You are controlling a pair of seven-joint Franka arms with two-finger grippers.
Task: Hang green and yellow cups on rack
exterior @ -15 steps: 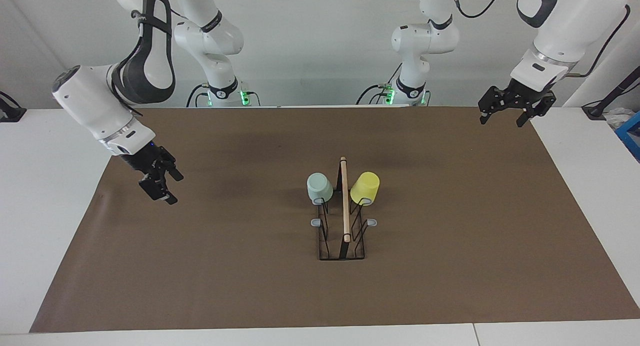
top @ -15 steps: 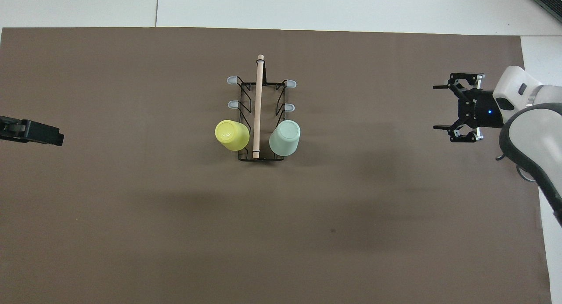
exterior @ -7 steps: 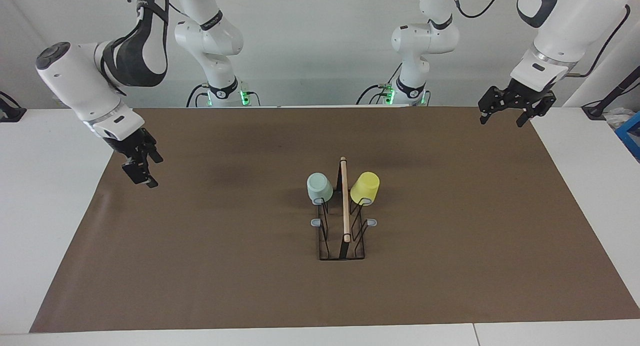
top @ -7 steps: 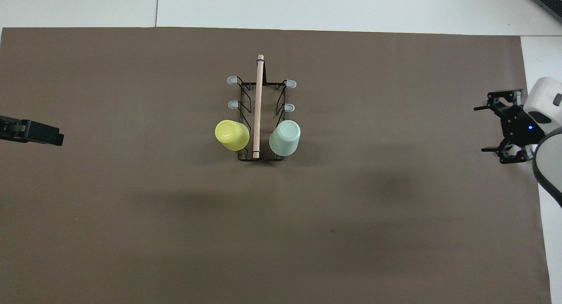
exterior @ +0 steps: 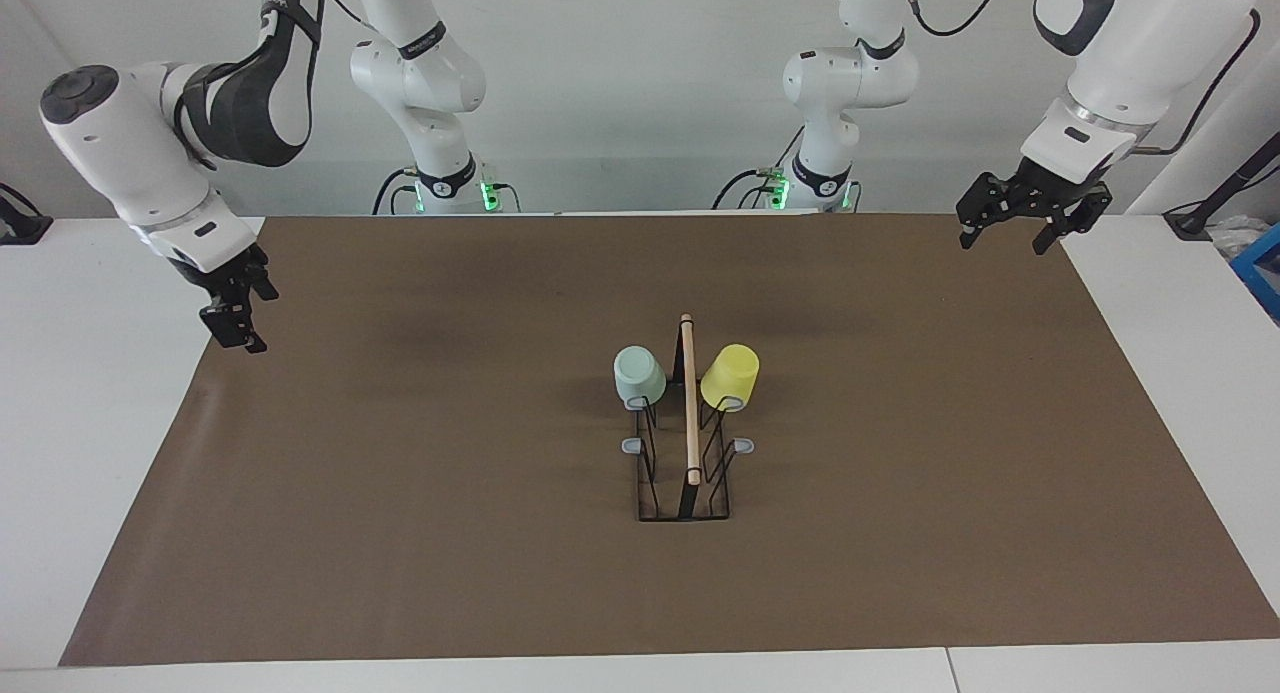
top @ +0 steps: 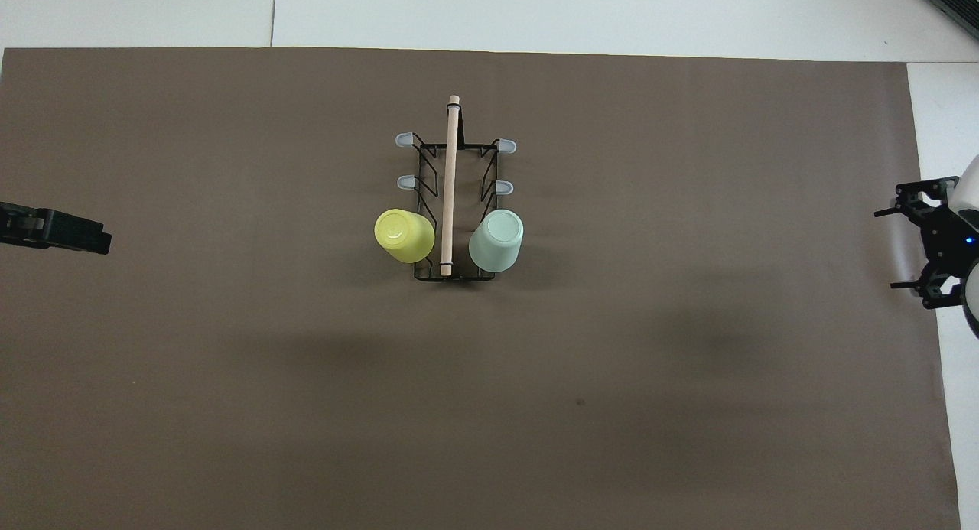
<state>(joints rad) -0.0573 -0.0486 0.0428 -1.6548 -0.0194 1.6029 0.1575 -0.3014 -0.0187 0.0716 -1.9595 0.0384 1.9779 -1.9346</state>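
The green cup (exterior: pixel 639 375) and the yellow cup (exterior: pixel 730 376) both hang mouth-down on the rack (exterior: pixel 684 473), one on each side of the wooden rod (exterior: pixel 689 398), on the pair of pegs nearest the robots. The green cup sits on the side toward the right arm's end of the table, the yellow on the side toward the left arm's end. The remaining grey-tipped pegs (top: pixel 405 140) are bare. Neither cup has shifted over the last second, and neither is touched by anything.

The one change is in the right gripper (exterior: pixel 233 306). A second ago it hung over the brown mat (exterior: pixel 900 533), well apart from the rack; it has since drawn back and up, and now stands over the mat's edge at its own end of the table, jaws spread wide, carrying nothing. The left gripper (exterior: pixel 1018 213) waits over the mat's edge at its end, likewise wide and empty, unmoved.

Finding: both cups appear hung and the task looks complete; the right arm's retreat reads as a return to rest.
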